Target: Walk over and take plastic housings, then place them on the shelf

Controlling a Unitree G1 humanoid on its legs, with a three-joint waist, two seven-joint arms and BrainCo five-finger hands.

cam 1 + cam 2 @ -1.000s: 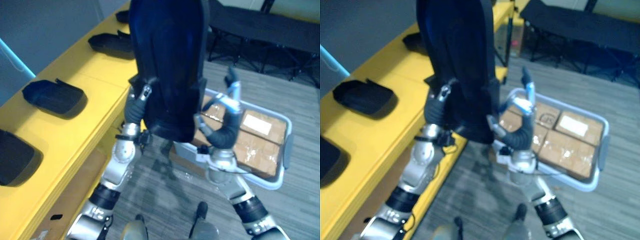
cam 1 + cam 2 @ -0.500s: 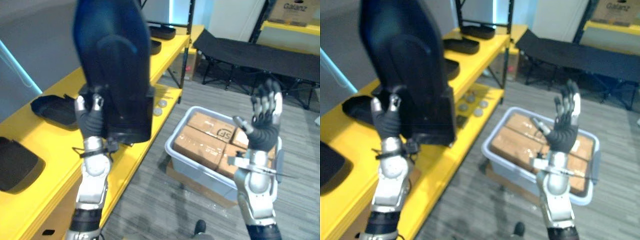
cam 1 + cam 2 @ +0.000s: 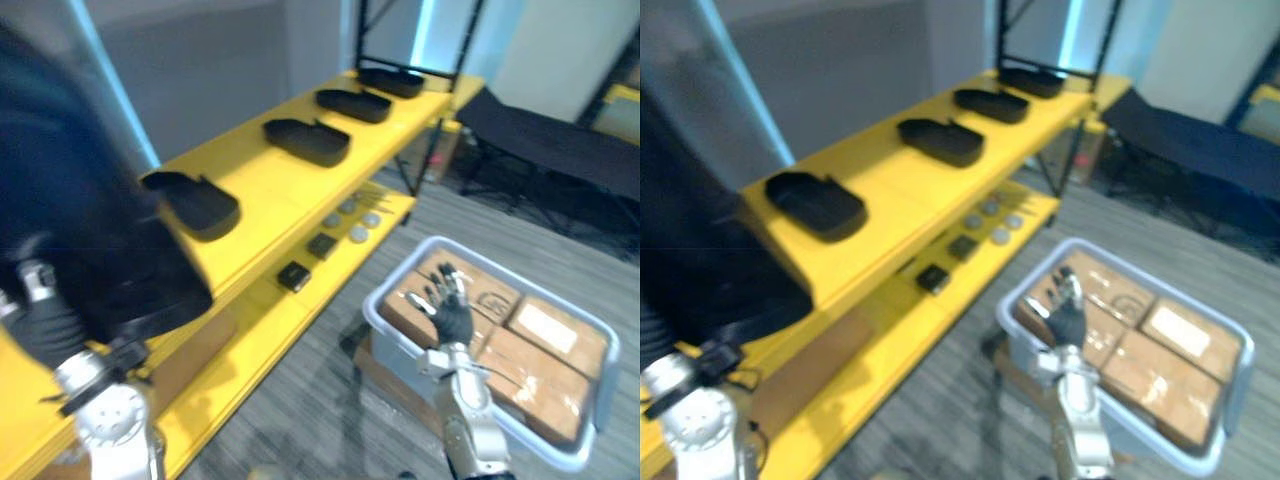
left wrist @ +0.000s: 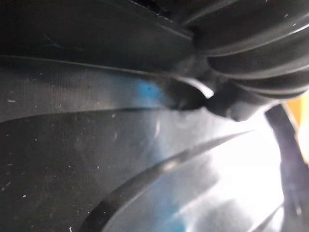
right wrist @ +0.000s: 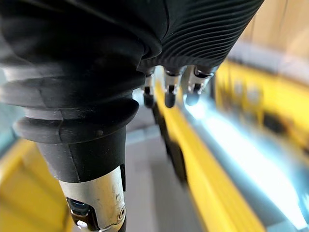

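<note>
The left hand [image 3: 42, 330] is up at the near end of the shelf [image 3: 270, 190], with a large dark housing [image 3: 80, 230] standing upright above its ribbed cover. The housing hides the hand's front, and the left wrist view has the dark shell pressed close against the cover, so I cannot tell how the hand grips it. I cannot tell either whether the housing touches the shelf top.

Four more housings [image 3: 195, 203] lie in a row along the shelf top, well apart, open side up. On the shelf's lower level lie small parts [image 3: 293, 276], some square and dark, some round and grey.

The right hand [image 3: 452, 318] is held low, clear of the shelf, fingers straight and spread, holding nothing. Behind it, beside the shelf, is a grey bin [image 3: 395, 270] of boxes [image 3: 545, 330]. A black cot [image 3: 540, 150] stands past the shelf's far end
</note>
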